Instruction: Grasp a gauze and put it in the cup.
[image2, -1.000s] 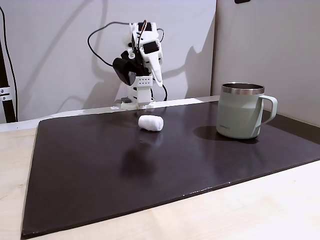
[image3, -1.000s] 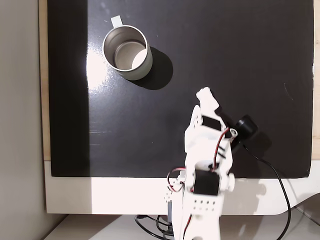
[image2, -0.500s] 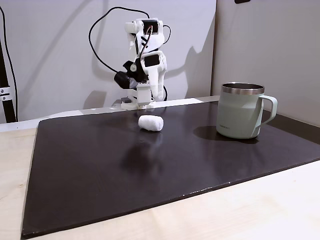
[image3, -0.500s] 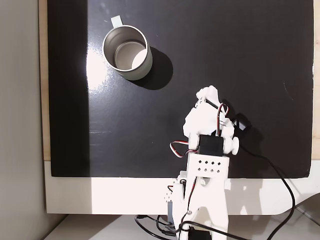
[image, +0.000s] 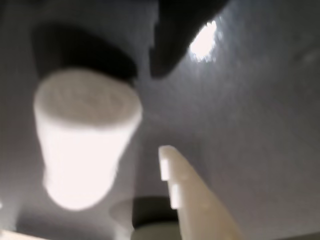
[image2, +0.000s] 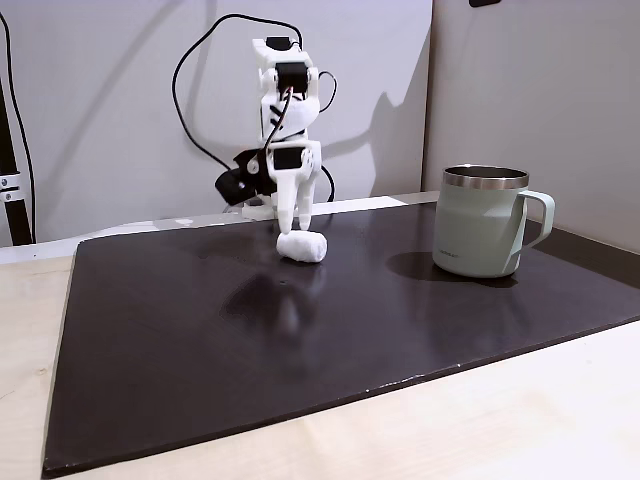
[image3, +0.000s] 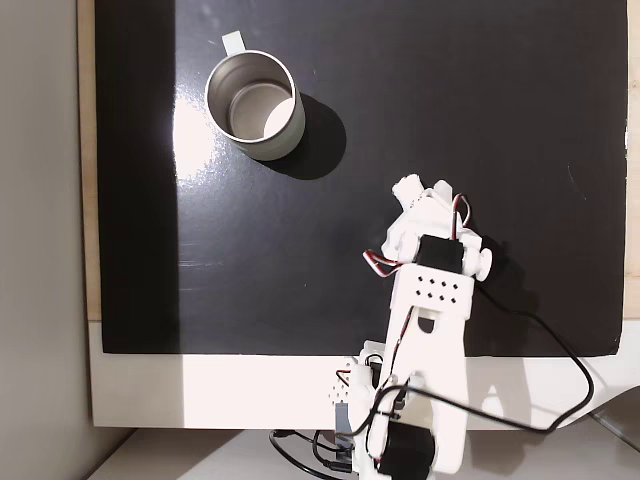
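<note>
Gauze (image2: 302, 246): small white soft roll, lying on dark mat (image2: 200, 330).

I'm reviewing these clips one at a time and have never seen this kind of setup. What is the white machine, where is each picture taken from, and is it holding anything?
The white machine is a small robot arm on a table, ending in a two-finger pincer. One fixed view looks across the table from the front, another fixed view looks straight down, and the blurry wrist view comes from a camera riding on the arm.

On the dark mat lie two loose things: a small white gauze roll and a pale green cup with a steel rim, which looks empty from above.

The pincer is down at the gauze. In the wrist view the roll sits beside one pale finger. Nothing looks held yet, and I cannot tell how wide the pincer stands.
</note>
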